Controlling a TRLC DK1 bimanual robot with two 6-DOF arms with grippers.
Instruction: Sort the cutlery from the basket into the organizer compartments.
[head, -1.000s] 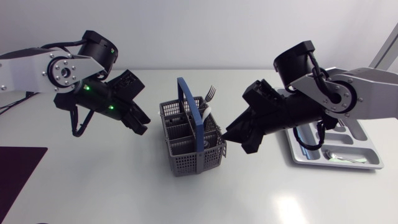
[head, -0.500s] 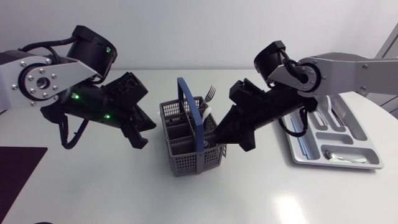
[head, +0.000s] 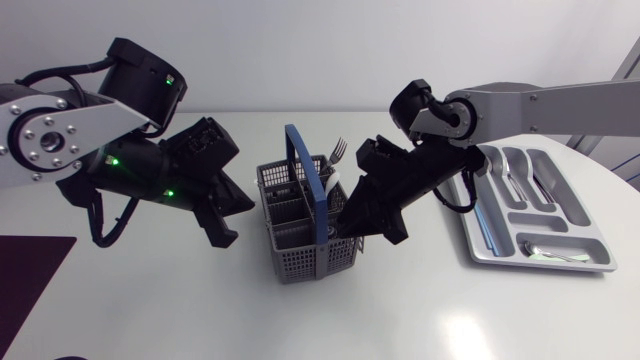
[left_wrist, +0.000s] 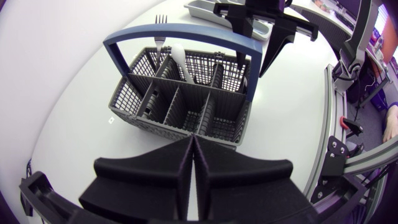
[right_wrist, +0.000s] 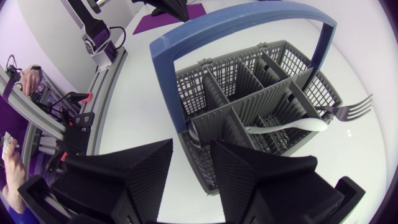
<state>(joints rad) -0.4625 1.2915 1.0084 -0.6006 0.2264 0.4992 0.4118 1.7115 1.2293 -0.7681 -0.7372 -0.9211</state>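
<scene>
Reference: basket (head: 305, 225). A fork (right_wrist: 345, 111), tines up, and a white spoon (right_wrist: 286, 127) were noted in its rear compartments. The organizer (head: 490, 258) was set well off the basket's right side, with some pieces already in it. The right gripper (right_wrist: 189, 180) was held at the basket's right rim with jaws narrowly parted and empty, judged poised for a pick. The left gripper (left_wrist: 191, 140) was kept off the basket's left side, jaws closed on nothing, leaving room. Entry from above was judged restricted by the blue handle (head: 303, 180) arched across the middle.
</scene>
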